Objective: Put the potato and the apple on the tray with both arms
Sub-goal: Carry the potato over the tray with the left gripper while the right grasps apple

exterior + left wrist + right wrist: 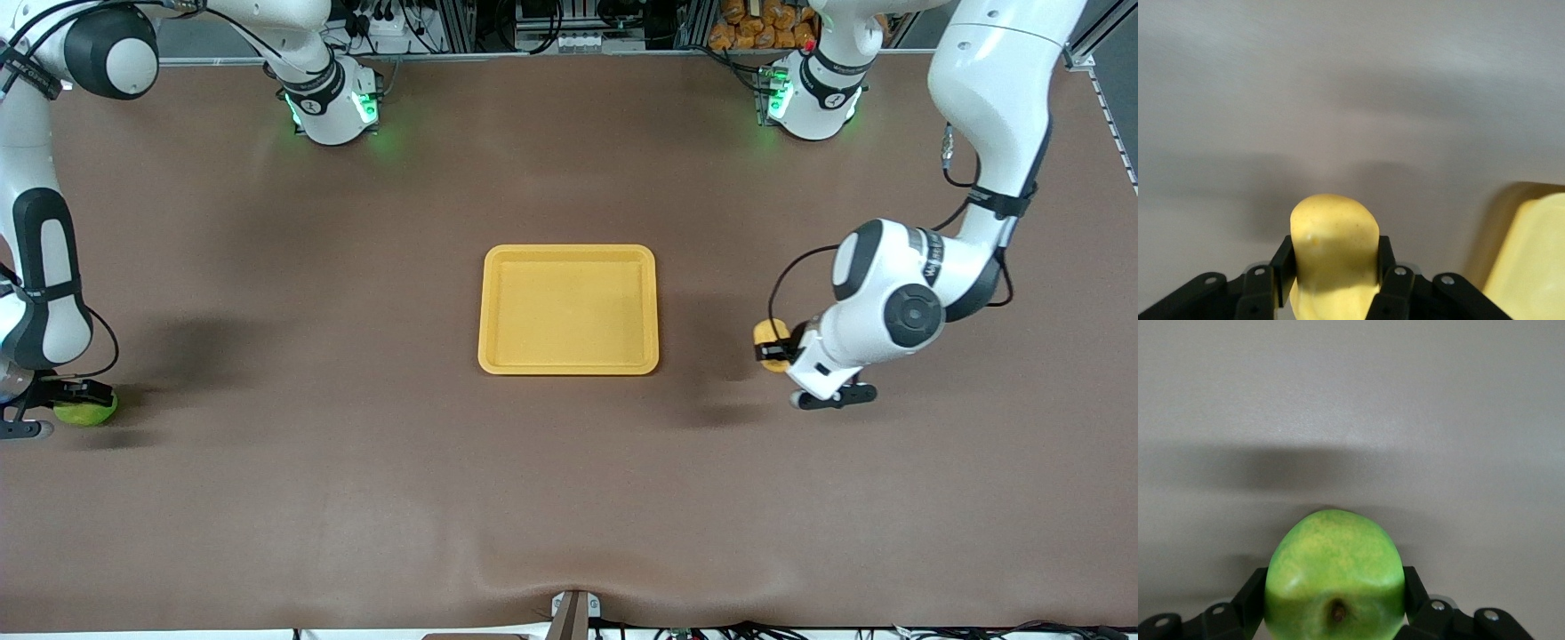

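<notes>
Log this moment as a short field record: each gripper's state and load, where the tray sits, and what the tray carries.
left gripper: shut on the bumpy yellow-orange potato, beside the tray toward the left arm's end
right gripper: shut on the round bright-green apple, at the right arm's end of the table
flat rectangular yellow plastic tray: mid-table, between the two arms
tray load: nothing on it yet
brown table: bears the tray

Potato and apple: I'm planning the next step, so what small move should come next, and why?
Probably carry both toward the tray. The left gripper is shut on the potato beside the tray, and the right gripper is shut on the apple at the right arm's end of the table, with nothing in the tray.
</notes>
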Motion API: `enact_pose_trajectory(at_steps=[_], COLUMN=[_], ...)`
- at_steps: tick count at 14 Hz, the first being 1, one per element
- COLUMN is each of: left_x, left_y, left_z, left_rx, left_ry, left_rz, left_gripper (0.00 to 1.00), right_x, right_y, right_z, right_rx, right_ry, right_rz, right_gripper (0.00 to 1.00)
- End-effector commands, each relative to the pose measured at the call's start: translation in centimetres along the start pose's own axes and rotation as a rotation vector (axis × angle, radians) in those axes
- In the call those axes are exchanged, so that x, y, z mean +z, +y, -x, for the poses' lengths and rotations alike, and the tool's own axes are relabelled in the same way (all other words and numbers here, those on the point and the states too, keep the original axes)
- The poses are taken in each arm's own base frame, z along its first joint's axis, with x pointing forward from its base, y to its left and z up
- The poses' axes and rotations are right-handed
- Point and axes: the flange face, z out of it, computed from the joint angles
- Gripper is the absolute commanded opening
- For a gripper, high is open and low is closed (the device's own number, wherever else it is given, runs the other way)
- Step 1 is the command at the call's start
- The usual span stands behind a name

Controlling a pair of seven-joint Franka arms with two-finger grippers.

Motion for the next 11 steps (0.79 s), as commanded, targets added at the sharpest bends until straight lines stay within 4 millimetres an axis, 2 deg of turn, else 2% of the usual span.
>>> enact_pose_trajectory(at_steps=[1, 3, 5, 7, 11], left_x=[-1.2, -1.6, -0.9, 0.1, 1.3], left_y=[5.0, 8.8, 11.4, 14.1, 16.6], left_z=[2.2, 3.4, 3.9, 5.0, 6.9], left_rx=[-0.006, 0.030, 0.065, 0.130, 0.212], left_ry=[0.019, 0.035, 0.036, 0.051, 0.071], left_rz=[-0.021, -0.012, -0.007, -0.038, -0.084], left_gripper=[0.08, 0.06, 0.00, 0.00, 0.00], right_x=[0.0, -0.5, -1.0, -1.8, -5.8], right_y=[0.6, 0.2, 0.0, -0.6, -0.9], right_z=[-0.1, -0.5, -0.6, -0.5, -1.3], right_rx=[-0.025, -0.031, -0.035, -0.043, -0.061], right_ry=[0.025, 0.026, 0.024, -0.030, -0.111], right_rz=[-0.022, -0.026, -0.030, -0.072, -0.136], right_gripper=[0.12, 0.00, 0.00, 0.00, 0.00])
